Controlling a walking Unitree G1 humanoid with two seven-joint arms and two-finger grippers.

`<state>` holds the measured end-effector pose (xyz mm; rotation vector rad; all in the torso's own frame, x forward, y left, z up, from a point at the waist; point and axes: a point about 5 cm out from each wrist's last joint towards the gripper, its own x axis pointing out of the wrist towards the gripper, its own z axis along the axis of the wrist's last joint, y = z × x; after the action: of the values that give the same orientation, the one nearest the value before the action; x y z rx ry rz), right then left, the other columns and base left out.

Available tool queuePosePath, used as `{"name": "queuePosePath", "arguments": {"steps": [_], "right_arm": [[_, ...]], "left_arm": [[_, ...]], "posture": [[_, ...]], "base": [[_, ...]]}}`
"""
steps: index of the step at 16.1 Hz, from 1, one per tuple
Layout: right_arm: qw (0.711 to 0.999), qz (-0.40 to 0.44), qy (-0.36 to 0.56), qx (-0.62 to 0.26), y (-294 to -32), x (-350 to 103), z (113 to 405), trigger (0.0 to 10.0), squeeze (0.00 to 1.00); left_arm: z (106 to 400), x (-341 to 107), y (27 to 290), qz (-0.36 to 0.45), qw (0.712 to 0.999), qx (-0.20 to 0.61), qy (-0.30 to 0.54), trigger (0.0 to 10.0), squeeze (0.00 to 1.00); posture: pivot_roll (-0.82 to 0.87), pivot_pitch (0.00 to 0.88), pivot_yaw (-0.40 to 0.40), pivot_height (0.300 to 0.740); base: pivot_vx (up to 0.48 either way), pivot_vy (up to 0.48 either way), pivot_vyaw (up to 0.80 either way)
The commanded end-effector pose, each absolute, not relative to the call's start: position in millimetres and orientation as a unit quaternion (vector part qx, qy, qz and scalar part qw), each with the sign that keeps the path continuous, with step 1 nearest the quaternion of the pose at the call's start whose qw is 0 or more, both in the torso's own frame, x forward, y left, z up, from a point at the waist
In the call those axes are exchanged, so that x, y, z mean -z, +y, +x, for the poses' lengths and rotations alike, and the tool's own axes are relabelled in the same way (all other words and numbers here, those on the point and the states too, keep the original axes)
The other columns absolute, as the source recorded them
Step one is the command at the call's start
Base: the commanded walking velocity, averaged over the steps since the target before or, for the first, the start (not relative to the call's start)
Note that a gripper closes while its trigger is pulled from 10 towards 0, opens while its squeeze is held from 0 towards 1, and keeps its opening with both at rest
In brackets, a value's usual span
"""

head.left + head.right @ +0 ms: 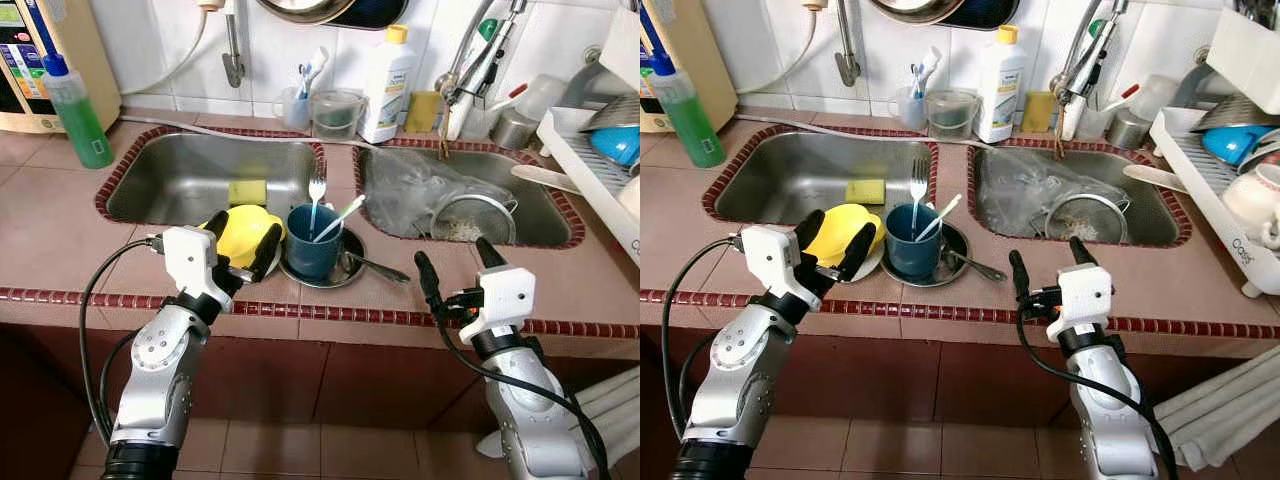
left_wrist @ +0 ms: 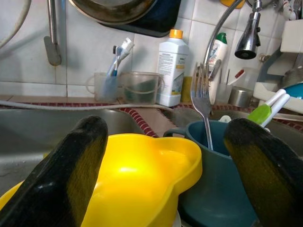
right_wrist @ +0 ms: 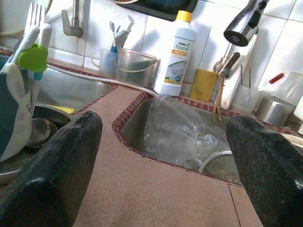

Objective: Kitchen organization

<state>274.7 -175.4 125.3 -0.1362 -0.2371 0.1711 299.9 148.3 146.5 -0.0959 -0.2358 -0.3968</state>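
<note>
A yellow bowl (image 1: 245, 232) lies tipped on the tiled counter in front of the left sink (image 1: 180, 180). My left gripper (image 1: 242, 245) is open, one black finger on each side of the bowl (image 2: 137, 175). Right beside the bowl a dark blue mug (image 1: 312, 248) stands on a metal saucer (image 1: 345, 270). The mug holds a fork (image 1: 317, 190) and a green-and-white-handled utensil (image 1: 342, 215). A spoon (image 1: 378, 268) rests on the saucer. My right gripper (image 1: 457, 262) is open over the counter's front edge, to the right of the mug, holding nothing.
The right sink (image 1: 540, 215) holds a metal strainer (image 1: 472, 218) and crumpled clear plastic (image 1: 405, 185). A yellow sponge (image 1: 247, 191) lies in the left sink. A green soap bottle (image 1: 75, 112) stands far left, a white detergent bottle (image 1: 388, 85) at the back, a dish rack (image 1: 590, 160) far right.
</note>
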Motion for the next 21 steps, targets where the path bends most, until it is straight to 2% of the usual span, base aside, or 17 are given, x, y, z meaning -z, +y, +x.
{"name": "queuePosePath", "arguments": {"steps": [1, 9, 13, 21], "right_arm": [[0.986, -0.071, -0.131, -0.077, -181.3, -131.3, 272.9, 10.0, 0.0], [0.984, -0.07, -0.15, -0.063, -185.8, -139.7, 270.6, 10.0, 0.0], [0.98, -0.059, -0.178, -0.061, -180.2, -153.6, 258.7, 10.0, 0.0], [0.982, -0.071, -0.174, -0.007, -195.6, -157.2, 236.8, 10.0, 0.0]], "left_arm": [[299.3, -153.3, 146.6, -0.041, 0.969, 0.205, -0.131, 10.0, 0.0], [304.7, -156.4, 139.8, -0.027, 0.964, 0.23, -0.131, 10.0, 0.0], [304.1, -163.7, 135.1, -0.018, 0.959, 0.25, -0.135, 10.0, 0.0], [306.6, -165.0, 111.8, -0.027, 0.942, 0.31, -0.124, 10.0, 0.0]], "posture": [[-0.07, 0.068, -0.023, 0.74], [-0.07, 0.089, 0.026, 0.74], [-0.08, 0.125, 0.069, 0.74], [-0.17, 0.15, 0.134, 0.74]], "base": [[0.0, 0.0, 0.0], [0.0, 0.0, 0.0], [0.0, 0.0, 0.0], [0.0, 0.0, 0.0]]}}
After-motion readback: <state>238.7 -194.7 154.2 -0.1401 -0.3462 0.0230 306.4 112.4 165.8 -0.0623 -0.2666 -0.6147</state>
